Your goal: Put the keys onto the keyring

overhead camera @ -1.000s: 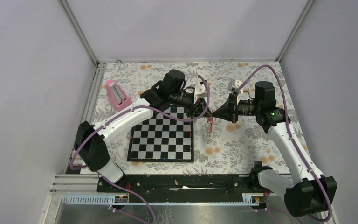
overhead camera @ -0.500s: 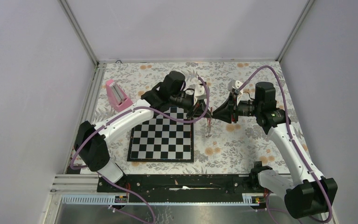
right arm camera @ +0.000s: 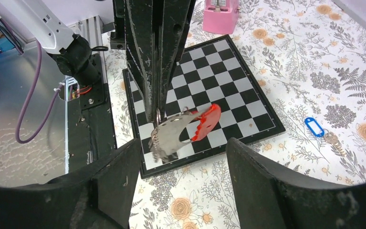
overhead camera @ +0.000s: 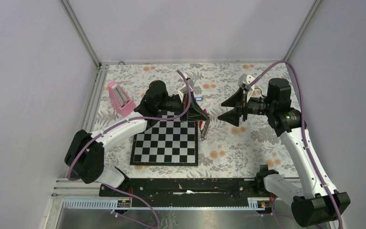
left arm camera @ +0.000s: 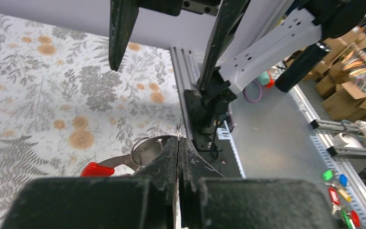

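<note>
My left gripper point(overhead camera: 204, 118) is shut on the thin ring of the keyring point(overhead camera: 203, 128), which hangs under it at the chessboard's far right corner. In the left wrist view the ring point(left arm camera: 144, 150) sticks out beside the closed fingertips point(left arm camera: 178, 141), with the fob's red end point(left arm camera: 94, 169) lower left. In the right wrist view the white-and-red fob point(right arm camera: 176, 131) dangles from those fingers point(right arm camera: 158, 57). My right gripper point(overhead camera: 228, 109) stands open and apart from the fob, holding nothing point(right arm camera: 183, 150). A blue-tagged key point(right arm camera: 315, 127) lies on the floral cloth point(overhead camera: 198, 99). No red-tagged key can be made out on the cloth.
A black-and-white chessboard point(overhead camera: 167, 143) lies in front of the left arm. The pink wedge block point(overhead camera: 119, 97) stands at the far left by the rail. Several coloured key tags point(left arm camera: 339, 188) lie off the table beyond the right-hand rail.
The right gripper has opened, let go of the keyring and risen a little. The left gripper has shut on the ring and now carries it alone, slightly to the left.
</note>
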Controlling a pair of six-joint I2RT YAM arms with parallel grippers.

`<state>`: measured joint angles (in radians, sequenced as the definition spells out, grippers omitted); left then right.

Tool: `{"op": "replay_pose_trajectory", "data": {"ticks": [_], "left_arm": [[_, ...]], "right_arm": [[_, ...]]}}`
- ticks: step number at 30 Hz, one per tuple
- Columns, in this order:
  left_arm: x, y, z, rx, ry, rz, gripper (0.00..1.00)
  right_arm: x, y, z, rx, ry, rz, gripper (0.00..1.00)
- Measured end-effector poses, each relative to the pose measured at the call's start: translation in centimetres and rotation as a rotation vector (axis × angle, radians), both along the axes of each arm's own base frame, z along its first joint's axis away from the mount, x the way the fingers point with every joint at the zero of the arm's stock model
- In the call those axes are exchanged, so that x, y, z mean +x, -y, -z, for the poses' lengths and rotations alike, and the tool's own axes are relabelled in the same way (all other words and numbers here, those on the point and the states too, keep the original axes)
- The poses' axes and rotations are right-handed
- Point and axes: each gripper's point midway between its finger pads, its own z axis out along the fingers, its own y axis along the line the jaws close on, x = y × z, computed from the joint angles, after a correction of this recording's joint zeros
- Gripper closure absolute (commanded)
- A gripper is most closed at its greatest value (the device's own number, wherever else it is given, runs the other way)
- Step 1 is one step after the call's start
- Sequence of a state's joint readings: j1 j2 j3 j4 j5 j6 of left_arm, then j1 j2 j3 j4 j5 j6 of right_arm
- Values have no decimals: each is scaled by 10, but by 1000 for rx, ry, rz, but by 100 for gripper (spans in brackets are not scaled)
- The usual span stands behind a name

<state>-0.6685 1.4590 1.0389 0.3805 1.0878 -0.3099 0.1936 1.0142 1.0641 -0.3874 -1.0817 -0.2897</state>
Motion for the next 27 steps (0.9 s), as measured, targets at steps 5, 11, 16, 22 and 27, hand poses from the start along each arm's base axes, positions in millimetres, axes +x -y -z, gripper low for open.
{"op": "replay_pose_trajectory", "data": {"ticks": [5,11,16,22,27], "left_arm": [[-9,-1,-19,-84,-45,25,100],[-14,-3,-32,-142,-66,33,100],[-14,-3,-30,-148,-101,19,100],[-10,-3,-23,-149,-133,-20,100],[-6,-2,-19,-148,-148,-49,100]], "right_arm": [[-5,1,-3,1,-13,-4,36],[-11,-1,-2,6,-32,-24,42],[-17,-4,-4,19,-36,-58,45],[-22,-6,-6,34,-46,-86,50],[-23,-9,-5,38,-64,-99,53]]}}
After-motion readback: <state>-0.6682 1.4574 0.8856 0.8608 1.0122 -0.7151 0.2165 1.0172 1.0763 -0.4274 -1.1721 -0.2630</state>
